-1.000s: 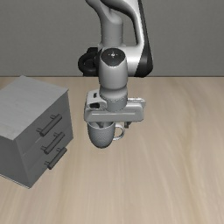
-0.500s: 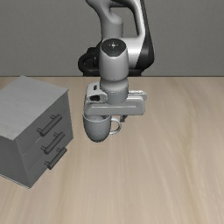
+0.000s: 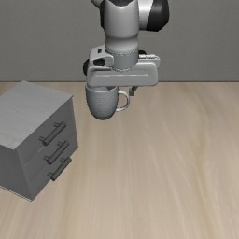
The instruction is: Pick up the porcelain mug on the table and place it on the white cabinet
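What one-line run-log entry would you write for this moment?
phase: carry | hand: shut on porcelain mug | mug: off the table, in the air | white cabinet: exterior view's left, mug not yet on it

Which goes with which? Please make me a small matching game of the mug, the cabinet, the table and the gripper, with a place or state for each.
Things:
1. porcelain mug
2. white cabinet
3. table
4. gripper

Places or states:
A. light wood, lying beneath everything else
B. shut on the mug from above
C. standing on the table at the exterior view's left
D. hanging under the arm's end, gripped

Pairs: 1-D, 2-C, 3-A, 4-B
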{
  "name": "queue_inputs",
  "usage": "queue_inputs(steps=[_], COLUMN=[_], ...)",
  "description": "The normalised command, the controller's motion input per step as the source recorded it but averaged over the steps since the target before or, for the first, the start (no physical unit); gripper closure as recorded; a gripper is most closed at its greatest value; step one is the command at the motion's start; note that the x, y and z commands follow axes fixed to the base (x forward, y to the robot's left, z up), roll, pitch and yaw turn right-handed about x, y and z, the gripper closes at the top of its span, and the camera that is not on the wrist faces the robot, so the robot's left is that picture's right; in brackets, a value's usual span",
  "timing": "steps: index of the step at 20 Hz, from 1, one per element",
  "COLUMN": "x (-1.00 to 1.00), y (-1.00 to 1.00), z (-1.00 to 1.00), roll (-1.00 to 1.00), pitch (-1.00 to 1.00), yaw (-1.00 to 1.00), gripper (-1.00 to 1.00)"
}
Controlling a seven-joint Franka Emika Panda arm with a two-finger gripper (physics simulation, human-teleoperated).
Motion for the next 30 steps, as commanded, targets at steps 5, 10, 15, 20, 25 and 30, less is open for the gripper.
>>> queue_inputs(steps=[5, 10, 15, 20, 25, 30], x=[0.00, 0.00, 0.00, 0.00, 0.00, 0.80], y=[0.00, -0.60, -1.00, -1.00, -1.00, -0.20], z=[1.00, 0.40, 0.00, 0.00, 0.00, 0.00], roll=[0.00, 0.00, 0.00, 0.00, 0.00, 0.00], pitch=[0.00, 0.00, 0.00, 0.00, 0.00, 0.00], yaw=[0.00, 0.00, 0.00, 0.00, 0.00, 0.00], gripper=[1.00, 1.00, 1.00, 1.00, 1.00, 1.00])
